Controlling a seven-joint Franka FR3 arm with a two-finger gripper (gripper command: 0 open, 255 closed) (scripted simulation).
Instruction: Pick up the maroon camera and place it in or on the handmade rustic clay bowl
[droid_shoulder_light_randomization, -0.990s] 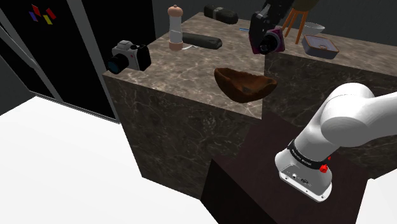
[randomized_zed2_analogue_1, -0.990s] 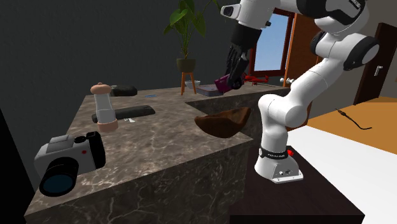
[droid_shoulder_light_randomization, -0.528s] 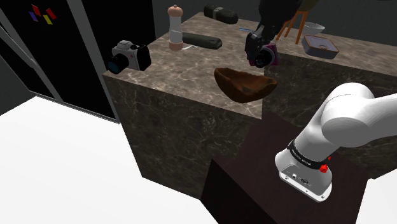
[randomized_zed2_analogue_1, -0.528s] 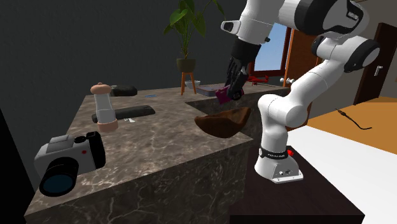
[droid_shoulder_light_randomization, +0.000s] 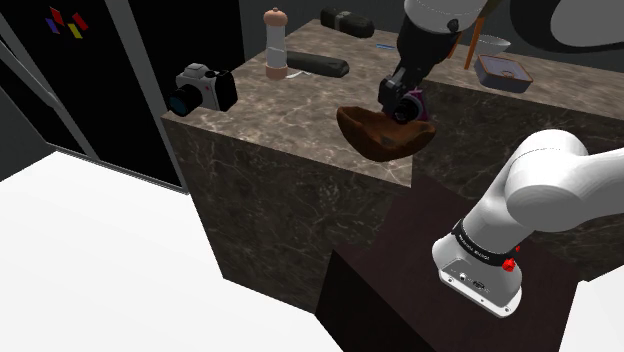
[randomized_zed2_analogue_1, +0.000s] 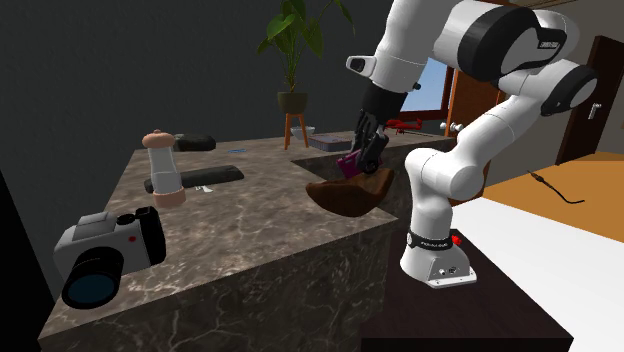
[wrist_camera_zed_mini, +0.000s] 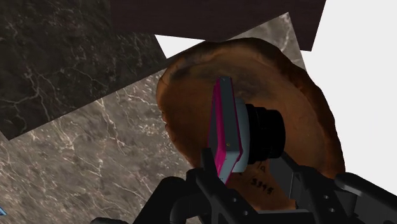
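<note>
- The maroon camera (wrist_camera_zed_mini: 236, 130) hangs just above the hollow of the brown bowl (wrist_camera_zed_mini: 310, 95).
- The gripper (wrist_camera_zed_mini: 249, 167) clasps it between both fingers.
- This looks like the placing step; next, lower slightly, let go, and rise without nudging the bowl near the counter (droid_shoulder_light_randomization: 285, 108) edge.

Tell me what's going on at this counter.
The white arm's end effector clasps the maroon camera between its fingers and holds it low over the hollow of the brown clay bowl, which sits at the marble counter's edge. The camera is not yet released. A silver camera sits on the counter's corner toward the shoulder view's left.
</note>
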